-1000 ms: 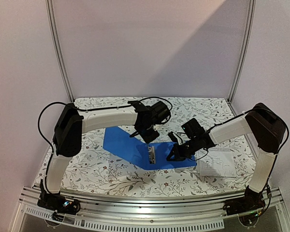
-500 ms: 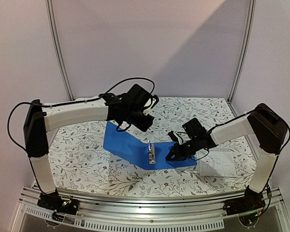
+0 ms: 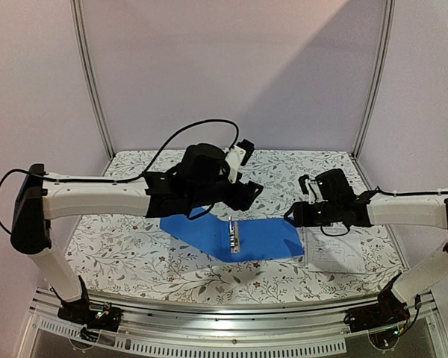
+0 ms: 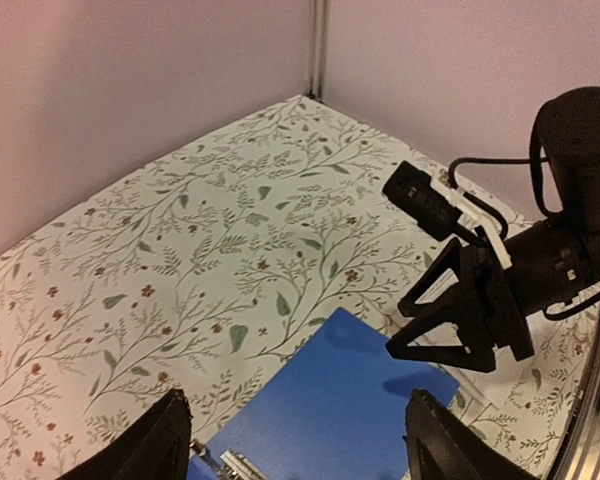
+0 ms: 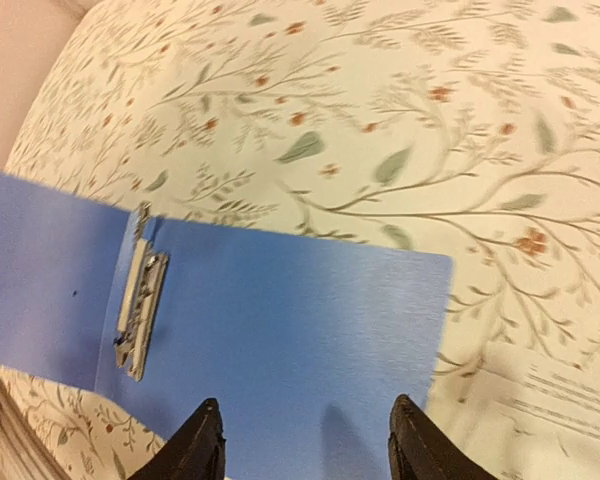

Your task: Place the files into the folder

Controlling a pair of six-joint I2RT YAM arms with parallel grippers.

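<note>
so the folder (image 3: 261, 240) lies spread flat on the table (image 3: 127, 257), right under both tools. left tool (image 3: 248, 192) hangs over its far edge, right tool (image 3: 293, 216) over its right half, the two facing each other with a gap between. ring clip (image 3: 234, 237) sits in the folder's middle, ahead of the right tool. files (image 3: 336, 255) lie on the table behind that tool, just beside the folder's right edge

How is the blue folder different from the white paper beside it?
The folder is bright blue; the paper is white with faint printing. The folder lies spread open, showing its metal clip; the paper is a plain flat sheet. The open folder looks bigger than the paper. Both lie flat on the flowery table.
</note>
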